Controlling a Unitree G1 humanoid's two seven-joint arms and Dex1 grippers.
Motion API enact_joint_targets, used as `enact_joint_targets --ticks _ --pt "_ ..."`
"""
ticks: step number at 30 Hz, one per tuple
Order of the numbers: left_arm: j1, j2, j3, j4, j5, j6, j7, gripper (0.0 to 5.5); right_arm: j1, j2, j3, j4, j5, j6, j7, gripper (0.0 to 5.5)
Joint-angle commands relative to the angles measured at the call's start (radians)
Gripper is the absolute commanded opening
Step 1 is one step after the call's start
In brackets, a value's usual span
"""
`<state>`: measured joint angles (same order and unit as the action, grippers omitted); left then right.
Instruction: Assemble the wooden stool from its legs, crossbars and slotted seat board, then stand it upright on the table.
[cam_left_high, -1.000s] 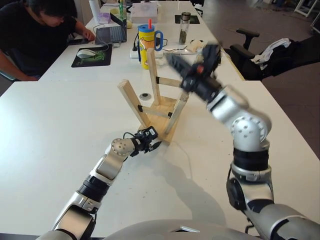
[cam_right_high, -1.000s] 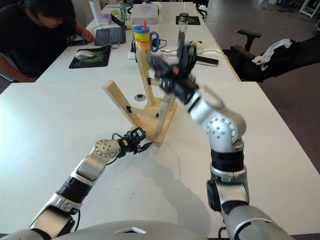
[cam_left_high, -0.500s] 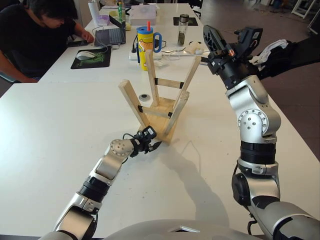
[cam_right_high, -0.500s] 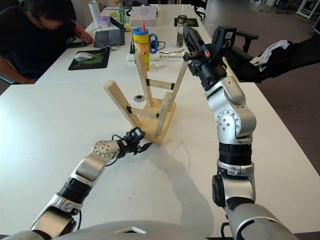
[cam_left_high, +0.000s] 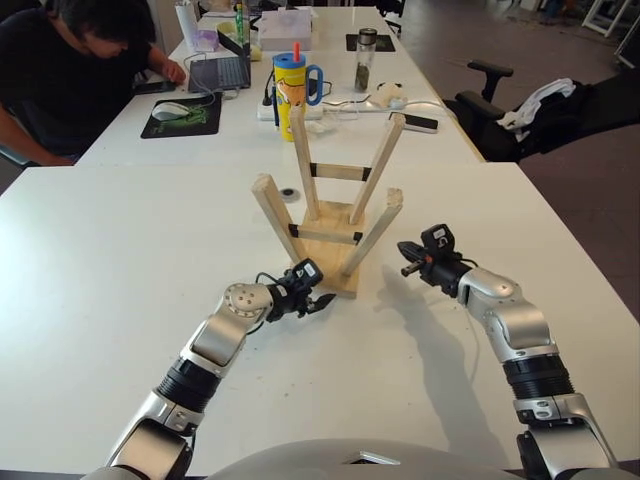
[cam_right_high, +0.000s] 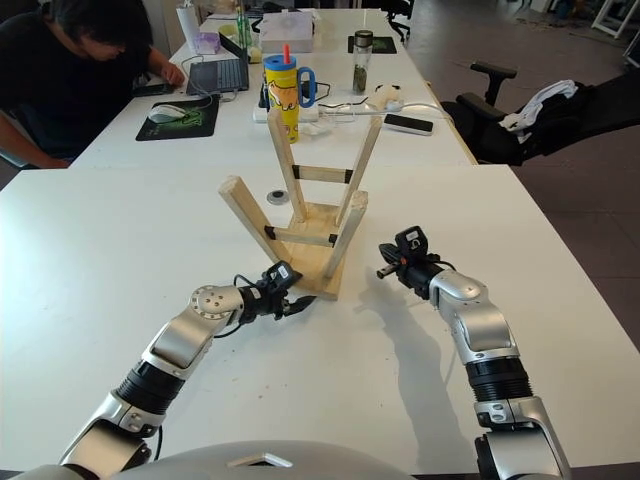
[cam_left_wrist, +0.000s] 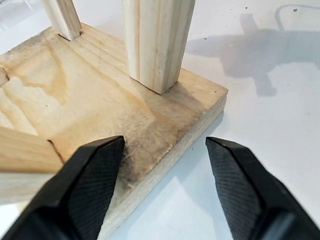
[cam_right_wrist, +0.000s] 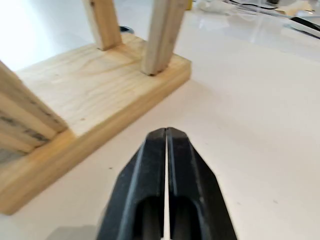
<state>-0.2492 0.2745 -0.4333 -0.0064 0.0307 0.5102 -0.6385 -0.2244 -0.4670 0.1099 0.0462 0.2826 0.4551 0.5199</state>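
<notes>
since the upturned pale wooden stool (cam_left_high: 337, 213) looks light and stiff, take a square leg (cam_left_high: 372, 233); left gripper (cam_left_high: 320, 301) gapes by the seat, right gripper (cam_right_wrist: 166, 136) pinched together, empty

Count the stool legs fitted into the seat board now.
4, all standing up from the seat board: near-left leg, far-left leg, far-right leg, near-right leg. None seems hidden.

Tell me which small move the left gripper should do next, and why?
Probably shut the left gripper on the seat board corner lying between its open fingers. The stool rests upside down, legs up, and the right gripper is shut, apart from the board.
</notes>
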Motion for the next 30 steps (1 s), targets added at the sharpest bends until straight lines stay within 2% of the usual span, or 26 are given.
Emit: enact_joint_targets --ticks 1,5,8,12,16,19,22,24,27,30 --pt "0.077 -0.033 -0.098 0.08 0.003 0.136 -0.018 3.03 0.057 -0.043 0.059 -0.137 0.044 0.102 0.124 0.03" --pt "0.086 -0.063 -0.03 -0.004 -0.05 0.102 0.005 3.03 0.059 -0.073 0.042 -0.169 0.024 0.149 0.127 0.03" --pt "0.084 -0.038 0.024 -0.093 -0.062 0.006 0.015 3.03 0.056 -0.077 0.034 -0.154 -0.022 0.167 0.069 0.03" --pt "0.125 0.009 0.103 -0.269 -0.107 -0.03 0.008 3.03 0.094 0.033 -0.007 -0.158 -0.057 0.156 -0.092 0.03" --pt "0.257 0.071 0.168 -0.467 -0.128 -0.039 0.032 3.03 0.207 0.146 -0.049 -0.249 -0.058 0.093 -0.211 0.03" --pt "0.48 0.048 0.284 -0.613 -0.2 -0.085 0.092 2.6 0.307 0.242 -0.141 -0.36 -0.081 0.041 -0.373 0.0" --pt "0.644 0.019 0.386 -0.647 -0.217 -0.205 0.152 2.09 0.375 0.271 -0.177 -0.469 -0.108 -0.019 -0.427 0.0" --pt "0.62 -0.036 0.442 -0.642 -0.229 -0.231 0.231 1.82 0.379 0.301 -0.191 -0.517 -0.09 -0.004 -0.454 0.0" --pt "0.476 -0.147 0.505 -0.642 -0.274 -0.189 0.387 1.43 0.346 0.327 -0.22 -0.584 -0.083 -0.051 -0.48 0.0" --pt "0.361 -0.194 0.514 -0.639 -0.276 -0.128 0.488 0.95 0.293 0.346 -0.238 -0.651 -0.072 -0.064 -0.499 0.0"
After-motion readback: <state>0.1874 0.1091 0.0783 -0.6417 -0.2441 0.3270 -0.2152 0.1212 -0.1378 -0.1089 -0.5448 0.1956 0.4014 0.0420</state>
